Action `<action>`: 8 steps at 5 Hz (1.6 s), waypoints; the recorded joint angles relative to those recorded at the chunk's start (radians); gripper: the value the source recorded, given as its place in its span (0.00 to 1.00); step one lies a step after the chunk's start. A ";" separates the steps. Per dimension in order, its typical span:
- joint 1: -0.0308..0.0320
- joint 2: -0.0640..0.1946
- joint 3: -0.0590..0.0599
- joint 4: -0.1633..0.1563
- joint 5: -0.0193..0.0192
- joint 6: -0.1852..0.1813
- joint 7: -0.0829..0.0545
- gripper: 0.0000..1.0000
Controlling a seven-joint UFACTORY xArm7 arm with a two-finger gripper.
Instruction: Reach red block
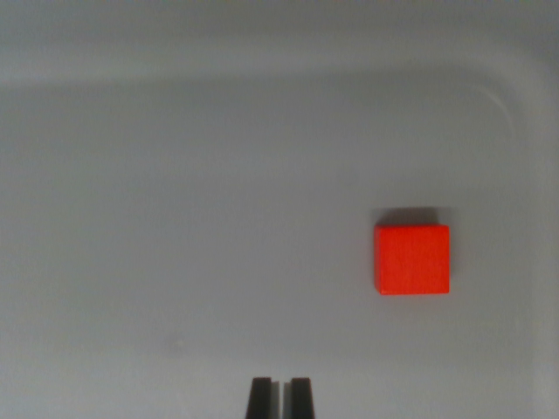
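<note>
A: Where is the red block (412, 259) sitting?

B: Toward the wrist view's right, a little below mid-height. It lies flat on a pale grey surface (175, 218), with a thin dark shadow along its top edge.

A: What does it look like?

B: A square top face, crisp corners, an even matte red with no markings I can make out.

A: And the surface?

B: Smooth and plain, faintly glossy. A soft raised rim curves round the upper right corner (511, 92), so it reads more like a shallow moulded tray than a bare bench.

A: The end effector (280, 397)?

B: At the bottom edge, near centre. Two dark, blunt, rectangular fingertips (260, 397) stand side by side with only a thin sliver between them, so it is closed, gripping nothing.

A: Touching the block?

B: No. It is well apart, down and to the wrist view's left.
</note>
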 joint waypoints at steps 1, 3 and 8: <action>-0.0105 0.031 -0.007 -0.017 0.0013 -0.048 -0.013 0.00; -0.0210 0.061 -0.014 -0.034 0.0027 -0.095 -0.025 0.00; -0.0411 0.120 -0.028 -0.067 0.0052 -0.187 -0.050 0.00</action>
